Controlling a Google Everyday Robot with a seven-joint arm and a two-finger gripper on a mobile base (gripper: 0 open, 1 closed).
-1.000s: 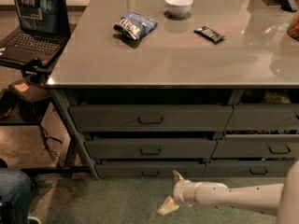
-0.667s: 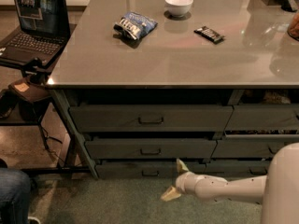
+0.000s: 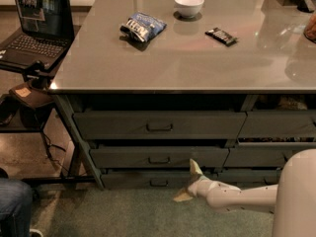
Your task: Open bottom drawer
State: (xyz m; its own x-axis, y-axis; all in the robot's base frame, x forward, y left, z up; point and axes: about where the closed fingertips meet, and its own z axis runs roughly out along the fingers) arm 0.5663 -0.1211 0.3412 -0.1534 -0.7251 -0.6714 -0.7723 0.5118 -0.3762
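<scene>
Gripper: the gripper [image 3: 189,182] hung low before the left drawer stack, fingers spread wide, one tip up and one down, gripping nothing.
Bottom drawer: the bottom drawer [image 3: 128,179] sat lowest, by the floor, looking shut; its handle [image 3: 159,182] lay just left of the gripper.
Above: middle drawer [image 3: 123,157] and top drawer [image 3: 113,125].
Tabletop: bowl [image 3: 189,5], chip bag [image 3: 143,26], snack bar [image 3: 221,35].
Left: laptop [image 3: 37,23] and a jeaned knee [image 3: 15,209], well apart.
</scene>
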